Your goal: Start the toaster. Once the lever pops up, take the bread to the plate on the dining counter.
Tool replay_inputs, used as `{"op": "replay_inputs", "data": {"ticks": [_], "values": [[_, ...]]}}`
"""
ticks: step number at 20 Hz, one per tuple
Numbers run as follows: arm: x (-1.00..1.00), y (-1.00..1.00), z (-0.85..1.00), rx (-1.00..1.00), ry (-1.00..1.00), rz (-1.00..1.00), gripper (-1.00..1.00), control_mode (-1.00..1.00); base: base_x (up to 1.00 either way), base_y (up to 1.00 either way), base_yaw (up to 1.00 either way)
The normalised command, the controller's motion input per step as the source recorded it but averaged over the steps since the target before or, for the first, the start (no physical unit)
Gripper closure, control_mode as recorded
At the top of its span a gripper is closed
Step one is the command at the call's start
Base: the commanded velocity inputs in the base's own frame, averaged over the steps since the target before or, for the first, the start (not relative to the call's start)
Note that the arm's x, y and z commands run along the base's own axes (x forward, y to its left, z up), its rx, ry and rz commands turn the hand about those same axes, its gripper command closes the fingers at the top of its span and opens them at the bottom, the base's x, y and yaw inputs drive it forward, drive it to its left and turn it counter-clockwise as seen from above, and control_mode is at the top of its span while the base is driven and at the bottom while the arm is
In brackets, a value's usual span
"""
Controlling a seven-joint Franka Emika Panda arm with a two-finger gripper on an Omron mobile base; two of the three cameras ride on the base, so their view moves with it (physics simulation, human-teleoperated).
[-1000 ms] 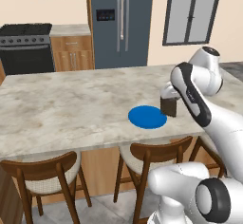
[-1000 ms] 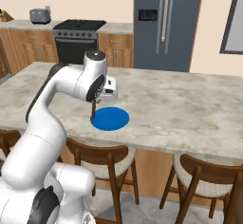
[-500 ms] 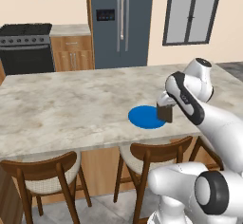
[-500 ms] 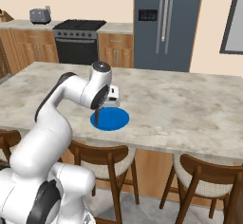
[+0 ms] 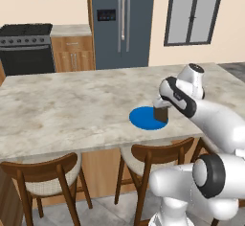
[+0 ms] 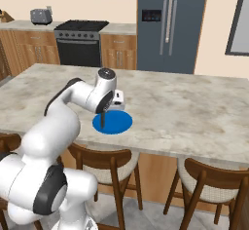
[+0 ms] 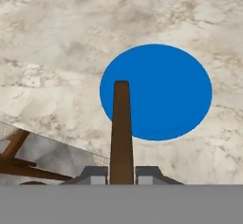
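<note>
Since a second ago the gripper has come down and away from the near edge of the dining counter, so the bread it carries now hangs over the rim of the plate rather than off to its near side. No brand, label or writing can be read anywhere. The jaws are shut on the bread, a thin dark-brown slice held on edge between the two fingertips, its far end reaching over the blue disc in the hand view. The plate lies flat near the counter's front edge, with bare marbled stone all around it: a wide stretch to the left and behind, a narrower strip between plate and front edge. Below that edge stand wooden stools with pale seats, and one stool's back shows past the counter lip in the hand view. The arm bends in an arch from the base, elbow raised, wrist turned down so the hand points at the plate's right side. The toaster sits well apart on the far worktop, left of the black stove.
</note>
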Motion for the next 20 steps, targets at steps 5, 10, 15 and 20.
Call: {"op": "replay_inputs", "data": {"ticks": [5,10,15,20], "values": [[0.41,0.00,-0.11,0.00,0.00,0.00,1.00,-1.00,0.00,0.00,0.00],[0.36,0.00,-0.10,0.00,0.00,0.00,1.00,-1.00,0.00,0.00,0.00],[0.29,0.00,-0.09,0.00,0.00,0.00,1.00,-1.00,0.00,0.00,0.00],[0.16,0.00,-0.15,0.00,-0.01,0.01,1.00,-1.00,0.00,0.00,0.00]]}}
